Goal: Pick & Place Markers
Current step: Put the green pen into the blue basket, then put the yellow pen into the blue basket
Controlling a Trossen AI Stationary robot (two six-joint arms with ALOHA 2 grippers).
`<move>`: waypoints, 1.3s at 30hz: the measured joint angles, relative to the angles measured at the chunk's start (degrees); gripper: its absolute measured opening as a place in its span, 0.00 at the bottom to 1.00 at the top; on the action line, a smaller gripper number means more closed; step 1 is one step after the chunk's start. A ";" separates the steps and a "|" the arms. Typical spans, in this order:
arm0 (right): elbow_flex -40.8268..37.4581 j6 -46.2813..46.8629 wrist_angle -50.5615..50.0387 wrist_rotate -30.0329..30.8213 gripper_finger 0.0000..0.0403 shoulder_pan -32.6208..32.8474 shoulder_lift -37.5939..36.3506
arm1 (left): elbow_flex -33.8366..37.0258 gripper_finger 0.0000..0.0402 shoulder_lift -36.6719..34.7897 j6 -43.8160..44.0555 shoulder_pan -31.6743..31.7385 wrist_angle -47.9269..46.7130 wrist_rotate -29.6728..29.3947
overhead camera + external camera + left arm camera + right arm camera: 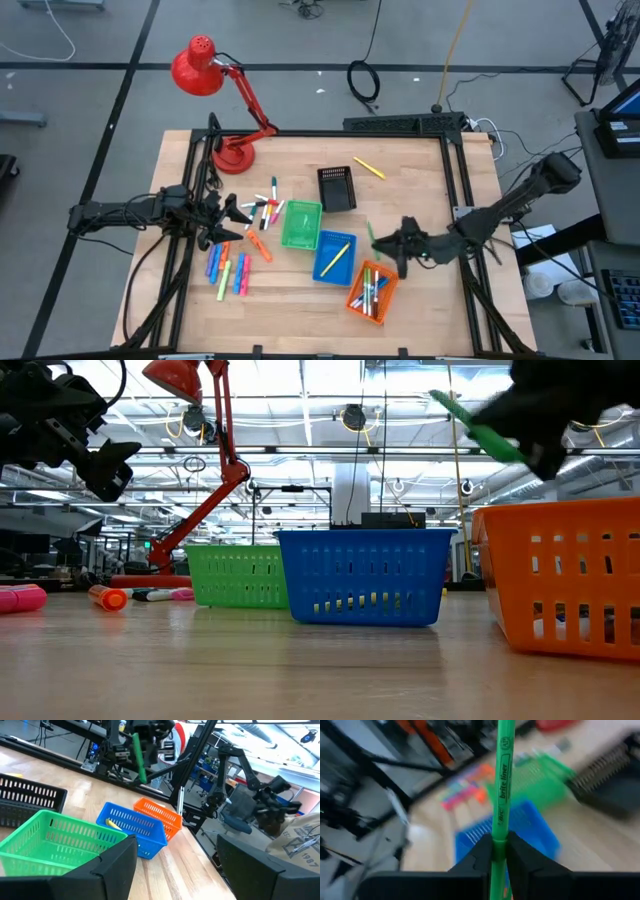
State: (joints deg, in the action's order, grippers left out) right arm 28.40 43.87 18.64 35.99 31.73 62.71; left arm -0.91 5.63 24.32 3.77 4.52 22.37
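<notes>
My right gripper (pixel 392 243) hovers above the table between the blue basket (pixel 333 257) and the orange basket (pixel 371 290), shut on a green marker (pixel 502 780). The blue basket holds a yellow marker (pixel 337 255), and the orange basket holds several markers. More markers (pixel 262 212) lie loose on the wood left of the green basket (pixel 301 224), and another group (pixel 228 270) lies nearer the front. One yellow marker (pixel 368 168) lies at the back. My left gripper (pixel 232 212) waits open at the table's left, beside the loose markers. My right gripper pinches the green marker's barrel (pixel 499 837) between its two fingers. Most of the marker's length juts out past the fingertips (pixel 479 851). The marker is lifted clear of the table and baskets, and in the low view it slants upward (pixel 475 425).
A black basket (pixel 337 188) stands behind the green one. A red desk lamp (pixel 215 80) has its base on the table's far left corner. Black frame rails (pixel 460 190) run along the table's sides. Bare wood lies in front of the baskets.
</notes>
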 joint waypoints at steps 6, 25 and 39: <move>-0.06 -8.98 25.58 -5.23 0.05 -5.46 16.53 | 0.00 0.68 -0.02 -0.01 0.00 0.05 0.00; 6.80 -10.96 34.37 -18.24 0.22 -9.97 34.19 | 0.00 0.68 -0.02 0.07 0.00 0.02 0.00; 6.80 -15.49 37.59 -18.19 0.30 -11.25 34.03 | 0.00 0.68 -0.01 0.02 0.00 0.02 0.01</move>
State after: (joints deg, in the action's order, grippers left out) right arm 35.20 28.37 56.23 17.80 20.48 96.74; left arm -0.91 5.62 24.34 3.77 4.54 22.38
